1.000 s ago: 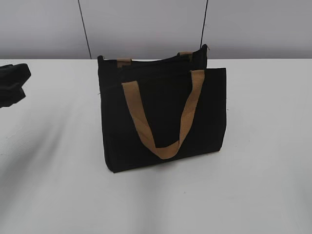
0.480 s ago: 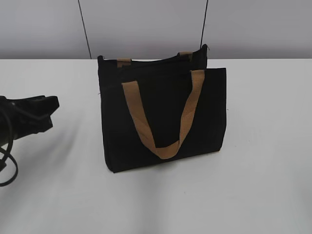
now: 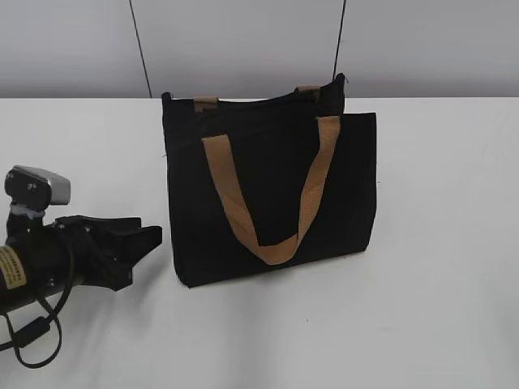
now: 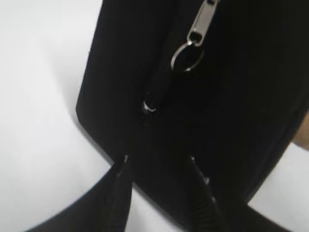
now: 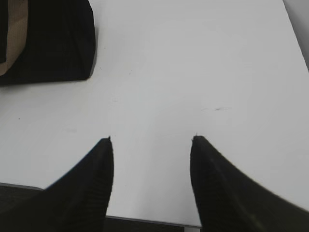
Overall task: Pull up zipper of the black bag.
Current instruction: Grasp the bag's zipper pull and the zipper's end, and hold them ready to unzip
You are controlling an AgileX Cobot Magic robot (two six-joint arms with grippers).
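Note:
The black bag stands upright mid-table with a tan loop handle hanging down its front; a corner of the bag shows in the right wrist view. In the left wrist view the bag's side panel fills much of the frame, with the silver zipper and its ring near the top edge. My left gripper is open, its tips just short of the bag's lower left side. My right gripper is open and empty over bare table, out of the exterior view.
The white table extends around the bag. Its front edge shows low in the right wrist view. A grey wall stands behind the table. The left arm's cable loops at the lower left.
My left arm has moved right and forward, from the far left edge to just beside the bag's lower left side. The bag has not moved.

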